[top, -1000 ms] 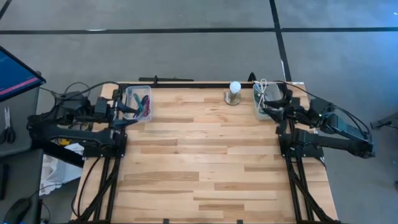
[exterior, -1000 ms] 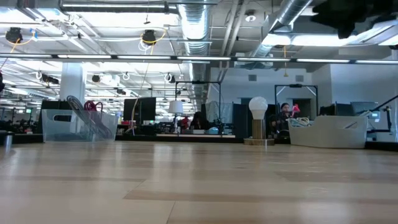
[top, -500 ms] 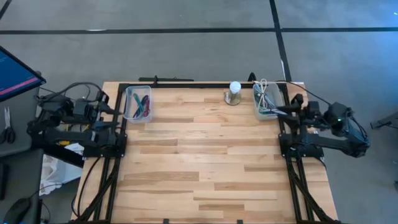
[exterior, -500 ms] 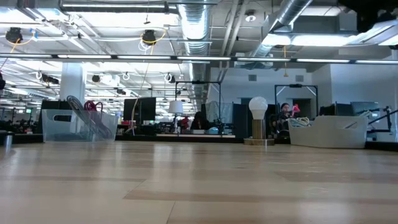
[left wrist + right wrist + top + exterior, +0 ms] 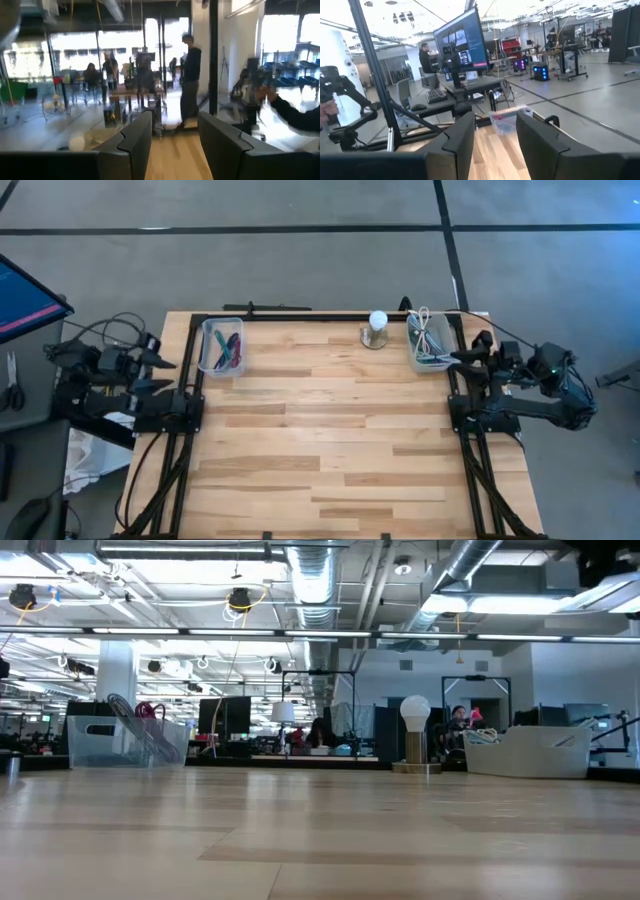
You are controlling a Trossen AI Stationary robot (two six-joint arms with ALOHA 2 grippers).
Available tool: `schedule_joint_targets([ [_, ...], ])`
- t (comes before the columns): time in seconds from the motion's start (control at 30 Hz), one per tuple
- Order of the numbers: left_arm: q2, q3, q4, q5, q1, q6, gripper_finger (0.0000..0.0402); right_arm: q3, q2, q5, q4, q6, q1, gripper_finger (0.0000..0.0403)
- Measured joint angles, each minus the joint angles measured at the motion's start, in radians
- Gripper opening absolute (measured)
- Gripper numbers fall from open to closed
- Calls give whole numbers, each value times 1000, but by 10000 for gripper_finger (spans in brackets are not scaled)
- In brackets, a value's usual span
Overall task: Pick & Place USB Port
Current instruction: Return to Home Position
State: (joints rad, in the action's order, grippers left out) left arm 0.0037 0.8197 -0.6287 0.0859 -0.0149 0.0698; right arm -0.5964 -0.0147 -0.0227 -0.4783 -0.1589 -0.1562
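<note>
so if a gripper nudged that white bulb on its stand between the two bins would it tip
Probably tips easily: in the low view the bulb sits high on a narrow stand, so it looks top-heavy. Likely fragile if it is glass, and its round head would probably roll once down.

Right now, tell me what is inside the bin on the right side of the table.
In the right bin: a white cable looped at one end, and darker cables beside it. What lies beneath them, and how many there are, cannot be seen.
</note>
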Motion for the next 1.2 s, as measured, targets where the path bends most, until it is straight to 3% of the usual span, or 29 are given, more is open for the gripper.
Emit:
schedule_joint_targets([
  [0.07, 1, -1, -62, 10, 0, -1, 161, 0, 7, 0, -4, 0, 0, 141],
  [0.67, 0, 54, -33, 87, 0, -15, 160, -35, 10, 0, -64, 8, 7, 141],
  [0.83, -1, 63, -28, 162, 0, -23, 160, -38, 10, 0, -65, 11, 7, 139],
  [1.2, -2, -67, 38, 228, 0, -23, 159, 82, 10, 0, 21, 80, 7, 141],
])
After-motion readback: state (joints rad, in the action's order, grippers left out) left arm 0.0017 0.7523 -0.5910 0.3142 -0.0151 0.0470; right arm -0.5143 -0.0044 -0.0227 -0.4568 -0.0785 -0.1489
